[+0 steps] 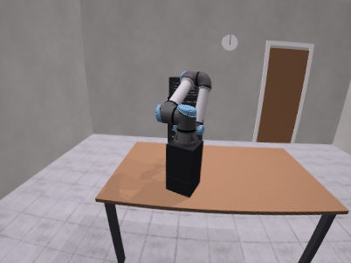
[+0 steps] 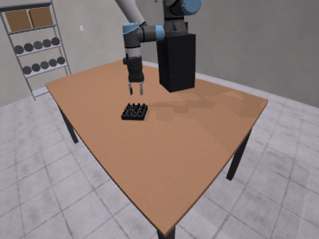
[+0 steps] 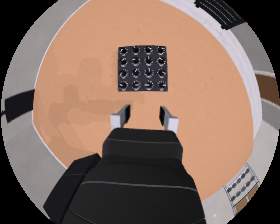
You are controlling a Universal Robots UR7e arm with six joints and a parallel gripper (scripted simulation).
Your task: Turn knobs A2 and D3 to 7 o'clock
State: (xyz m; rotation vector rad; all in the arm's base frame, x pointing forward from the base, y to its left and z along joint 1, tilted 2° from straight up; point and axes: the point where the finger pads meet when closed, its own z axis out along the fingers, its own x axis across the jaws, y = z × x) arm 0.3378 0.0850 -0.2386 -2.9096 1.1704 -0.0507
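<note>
The knob box (image 2: 133,110) is a small black square box with rows of dark knobs, standing on the brown table. It also shows in the wrist view (image 3: 144,68), where the knob lines are too small to read. My gripper (image 2: 135,90) hangs open and empty well above the box, a little behind it. In the wrist view the two fingers stand apart with bare table between them, below the box. In the top view the arm's black pedestal (image 1: 184,167) hides the box and the gripper.
The black pedestal (image 2: 177,63) stands on the table behind the box. A metal shelf (image 2: 35,47) with round discs and brown boxes stands off the table to the left. The table edges lie far from the box.
</note>
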